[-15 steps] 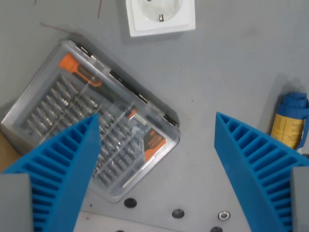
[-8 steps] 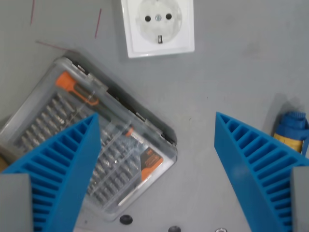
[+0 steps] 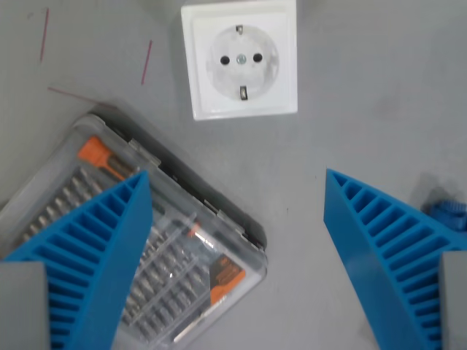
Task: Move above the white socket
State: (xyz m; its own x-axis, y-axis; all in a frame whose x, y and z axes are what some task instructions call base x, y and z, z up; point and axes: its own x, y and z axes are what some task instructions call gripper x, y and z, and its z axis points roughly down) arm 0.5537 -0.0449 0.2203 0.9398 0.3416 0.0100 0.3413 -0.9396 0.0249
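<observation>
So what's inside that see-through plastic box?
The clear case holds rows of metal screwdriver bits and an orange-handled driver. One blue finger of the hand covers part of it, so the bits there are hidden.

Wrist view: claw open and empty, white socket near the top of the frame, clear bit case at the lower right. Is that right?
Not quite. The wrist view shows the bit case at the lower left, partly behind the left finger. The rest holds: the claw is open and empty, and the socket is near the top.

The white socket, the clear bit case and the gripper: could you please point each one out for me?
white socket (image 3: 239, 58), wrist view, on its round recessed face.
clear bit case (image 3: 186, 255), wrist view, on the transparent lid.
gripper (image 3: 237, 248), wrist view, midway between the blue fingertips.
</observation>
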